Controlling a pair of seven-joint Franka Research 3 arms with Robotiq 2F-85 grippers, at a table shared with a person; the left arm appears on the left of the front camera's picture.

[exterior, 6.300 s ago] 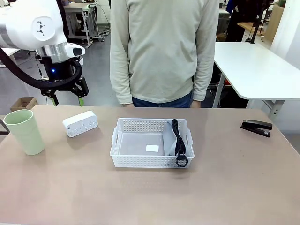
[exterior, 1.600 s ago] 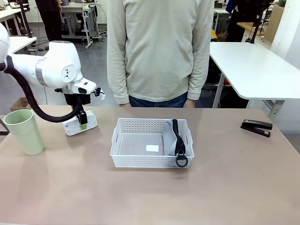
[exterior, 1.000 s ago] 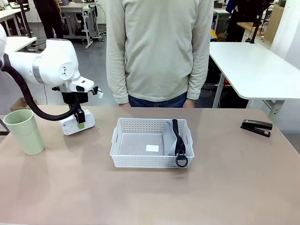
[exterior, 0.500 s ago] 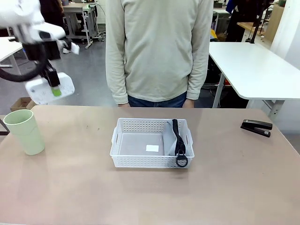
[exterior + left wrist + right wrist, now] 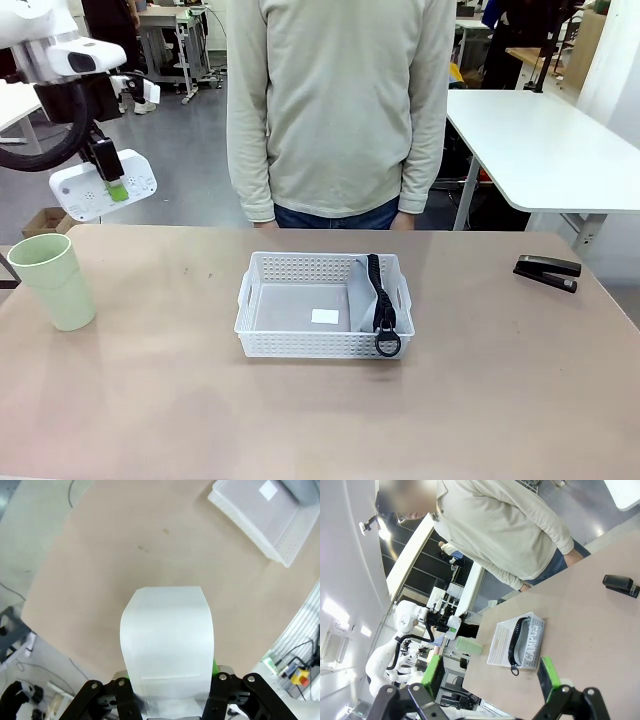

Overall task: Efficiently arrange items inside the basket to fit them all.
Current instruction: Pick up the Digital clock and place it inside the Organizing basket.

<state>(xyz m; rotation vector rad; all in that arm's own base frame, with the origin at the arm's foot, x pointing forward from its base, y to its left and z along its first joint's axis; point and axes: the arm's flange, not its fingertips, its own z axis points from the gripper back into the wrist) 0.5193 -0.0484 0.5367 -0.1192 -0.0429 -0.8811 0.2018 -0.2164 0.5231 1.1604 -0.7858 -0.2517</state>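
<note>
My left gripper [image 5: 112,183] is shut on the small white boxy device [image 5: 102,186] and holds it in the air above the table's far left corner. The left wrist view has the device [image 5: 166,640] standing between the fingers, high over the tabletop. The white basket [image 5: 320,343] sits mid-table, with the grey zip pouch [image 5: 368,290] upright along its right side. A pale green cup [image 5: 50,280] stands at the left and a black stapler [image 5: 547,271] lies at the far right. My right gripper [image 5: 491,677] is open and holds nothing, well back from the basket [image 5: 500,637].
A person in a light sweater [image 5: 340,100] stands at the far edge behind the basket, arms down. A white sticker [image 5: 325,316] lies on the basket floor, whose left part is bare. Bare tabletop [image 5: 320,420] lies in front of the basket.
The left gripper has lifted the white device off the table, up and to the left. In the last half second it has moved slightly. Basket, pouch, cup and stapler have not moved.
</note>
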